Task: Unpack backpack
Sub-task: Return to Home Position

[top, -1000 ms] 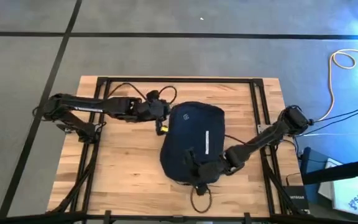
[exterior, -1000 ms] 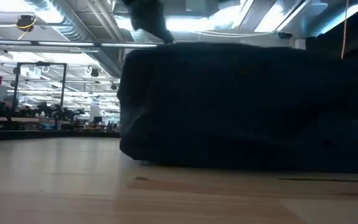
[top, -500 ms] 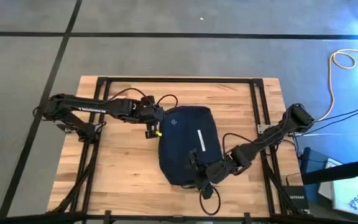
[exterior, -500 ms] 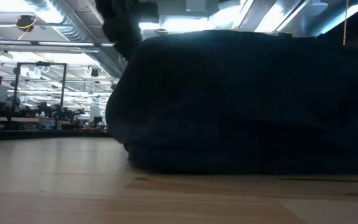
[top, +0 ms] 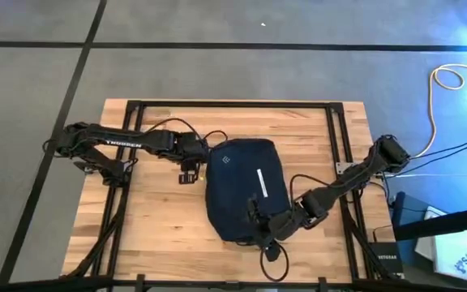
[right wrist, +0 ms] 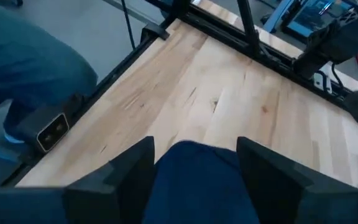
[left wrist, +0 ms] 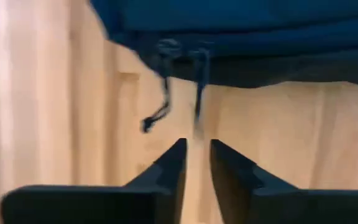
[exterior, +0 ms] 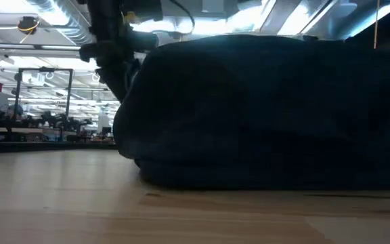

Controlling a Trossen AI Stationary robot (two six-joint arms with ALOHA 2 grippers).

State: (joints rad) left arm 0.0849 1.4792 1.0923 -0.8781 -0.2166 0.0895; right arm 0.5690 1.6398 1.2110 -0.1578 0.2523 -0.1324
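Observation:
The dark navy backpack (top: 242, 191) lies flat on the wooden table (top: 144, 223), white logo and stripe facing up. In the low view the backpack (exterior: 269, 108) fills the middle and right. My left gripper (top: 191, 173) stands just off the backpack's far left corner, its fingers (left wrist: 173, 163) a narrow gap apart. Two zipper pull cords (left wrist: 161, 102) hang from the backpack's edge; one ends just ahead of the fingertips. My right gripper (top: 261, 229) sits at the backpack's near end, shut on its fabric. My right gripper pinches a bulge of navy fabric (right wrist: 197, 171) at the backpack's near end between its two fingers (right wrist: 132, 165). It comes in from the table's near right side, slanting down. How many layers it has, I cannot tell. The backpack rests on the table.
Black frame rails (top: 233, 104) run along the table's edges. Loose cables (top: 169, 123) arc over the far part. A small black box (right wrist: 50, 129) and a person's leg in jeans (right wrist: 23, 68) show at the near edge. Bare wood lies on the left and near sides.
My left gripper has drawn back from the backpack's far left corner toward the table's left edge and a little nearer. The backpack's far end has shifted leftward and grown narrower. My right gripper, still on the near end, has moved slightly toward the near edge.

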